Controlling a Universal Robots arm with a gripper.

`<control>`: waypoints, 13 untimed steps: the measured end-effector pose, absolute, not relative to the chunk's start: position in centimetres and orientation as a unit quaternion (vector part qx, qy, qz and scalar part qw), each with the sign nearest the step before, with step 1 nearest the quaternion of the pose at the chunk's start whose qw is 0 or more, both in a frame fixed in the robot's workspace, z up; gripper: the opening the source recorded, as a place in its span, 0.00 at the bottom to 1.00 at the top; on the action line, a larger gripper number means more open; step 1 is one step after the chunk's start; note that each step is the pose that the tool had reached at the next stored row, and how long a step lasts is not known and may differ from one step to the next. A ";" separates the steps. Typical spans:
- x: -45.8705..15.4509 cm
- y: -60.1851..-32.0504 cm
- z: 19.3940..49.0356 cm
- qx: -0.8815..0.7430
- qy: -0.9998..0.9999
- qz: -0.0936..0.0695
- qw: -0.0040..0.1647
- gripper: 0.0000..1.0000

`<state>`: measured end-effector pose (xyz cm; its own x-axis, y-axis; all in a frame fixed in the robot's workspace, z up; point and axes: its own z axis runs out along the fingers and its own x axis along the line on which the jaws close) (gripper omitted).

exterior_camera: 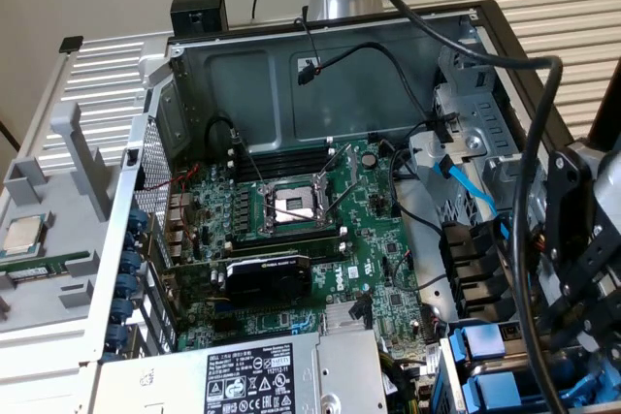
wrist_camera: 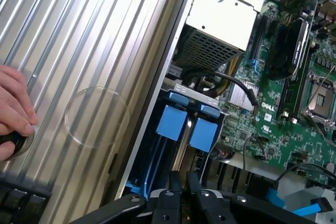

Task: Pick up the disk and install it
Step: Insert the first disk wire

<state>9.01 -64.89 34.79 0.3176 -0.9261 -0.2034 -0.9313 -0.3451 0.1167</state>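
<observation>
End effector [wrist_camera: 184,191] closed, apparently empty, near the disk [wrist_camera: 170,121] in its bay; a skewed push could jam it or snag cables [wrist_camera: 233,83].

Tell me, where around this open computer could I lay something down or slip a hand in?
Bare: the ribbed tabletop beyond the case's far corner, and the ribbed strip between a person's hand and the case wall. Crowded: the motherboard under cables, and the blue drive carriers.
</observation>
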 end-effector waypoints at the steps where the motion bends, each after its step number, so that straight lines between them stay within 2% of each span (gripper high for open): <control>1: 9.0 -64.7 34.8 -0.812 0.572 0.116 0.009 0.16; 8: 9.0 -64.0 35.1 -0.812 0.575 0.103 -0.010 0.16; 13: 9.0 -63.4 35.3 -0.812 0.576 0.098 -0.016 0.16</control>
